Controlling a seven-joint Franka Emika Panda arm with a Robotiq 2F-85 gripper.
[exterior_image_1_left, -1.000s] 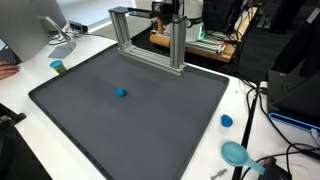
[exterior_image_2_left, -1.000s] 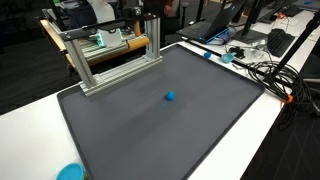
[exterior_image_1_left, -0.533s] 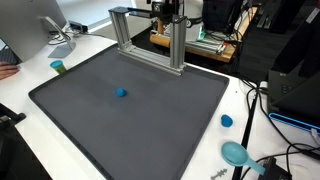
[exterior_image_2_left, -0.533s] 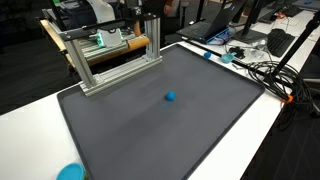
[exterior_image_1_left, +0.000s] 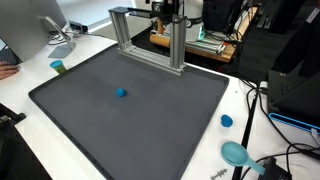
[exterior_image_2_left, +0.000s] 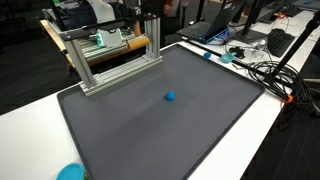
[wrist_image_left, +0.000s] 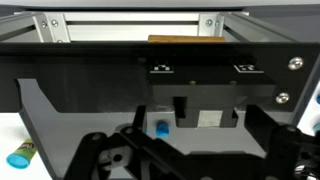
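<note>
A small blue block (exterior_image_1_left: 121, 92) lies alone near the middle of the dark grey mat (exterior_image_1_left: 150, 115); it also shows in the other exterior view (exterior_image_2_left: 170, 97). In the wrist view the block (wrist_image_left: 160, 128) lies ahead on the mat, in front of the aluminium frame (wrist_image_left: 150, 25). My gripper (wrist_image_left: 195, 160) fills the bottom of the wrist view as dark fingers set wide apart, open and empty, well short of the block. In both exterior views only white and dark parts of the arm show at the top behind the frame (exterior_image_1_left: 166, 8).
An aluminium frame (exterior_image_1_left: 150, 40) stands at the mat's back edge, also in the other exterior view (exterior_image_2_left: 110, 55). A teal cylinder (exterior_image_1_left: 58, 67), a blue cap (exterior_image_1_left: 226, 121) and a teal bowl-like piece (exterior_image_1_left: 235, 152) lie on the white table. Cables (exterior_image_2_left: 270, 70) run along one side.
</note>
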